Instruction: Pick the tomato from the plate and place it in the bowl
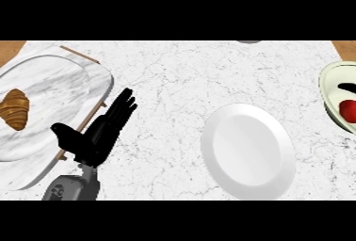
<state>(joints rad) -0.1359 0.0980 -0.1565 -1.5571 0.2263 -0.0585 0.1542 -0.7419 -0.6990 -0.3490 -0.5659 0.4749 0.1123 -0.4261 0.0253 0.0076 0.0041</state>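
Fingers (122, 106) of left hand (97, 136): straight, spread, holding nothing; tomato (348, 111) already in bowl (328, 89), white plate (246, 150) bare; right hand barely seen, so withdraw it slowly and upward.

You're looking down on a white marble counter (173, 80) with fine grey veining filling most of the frame. Brown wood (10, 49) shows at the upper left corner, and another strip at the upper right. Lighting is even, with soft shadows.
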